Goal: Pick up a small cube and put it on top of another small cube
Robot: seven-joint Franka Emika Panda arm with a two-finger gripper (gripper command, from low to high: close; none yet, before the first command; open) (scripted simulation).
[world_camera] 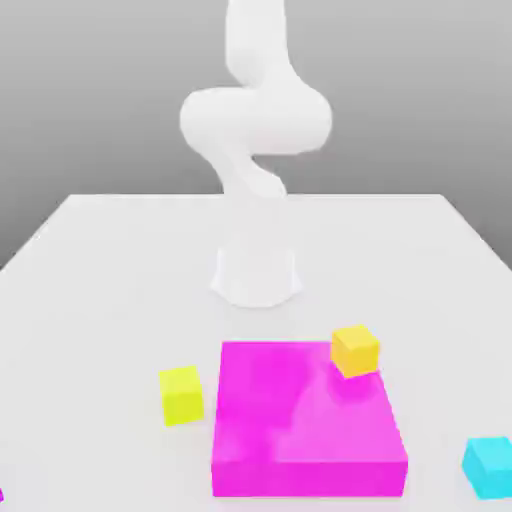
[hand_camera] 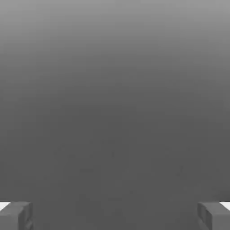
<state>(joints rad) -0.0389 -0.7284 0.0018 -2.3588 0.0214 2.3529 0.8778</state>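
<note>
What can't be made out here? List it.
- Cyan cube: the exterior view's right edge cuts it off.
- Magenta scrap: mostly cut off by the exterior view's left edge, so its shape is unclear.
- Magenta block's far side: hidden in the exterior view by the block itself.

Arm [world_camera: 256, 118]: smooth, glossy-looking, plastic-like. Counter [world_camera: 110, 300]: smooth, plain. Magenta block [world_camera: 305, 415]: smooth faces, faint sheen patches on top. Lime-yellow cube [world_camera: 182, 396], orange-yellow cube [world_camera: 355, 351], cyan cube [world_camera: 490, 467]: smooth, plastic-like.
</note>
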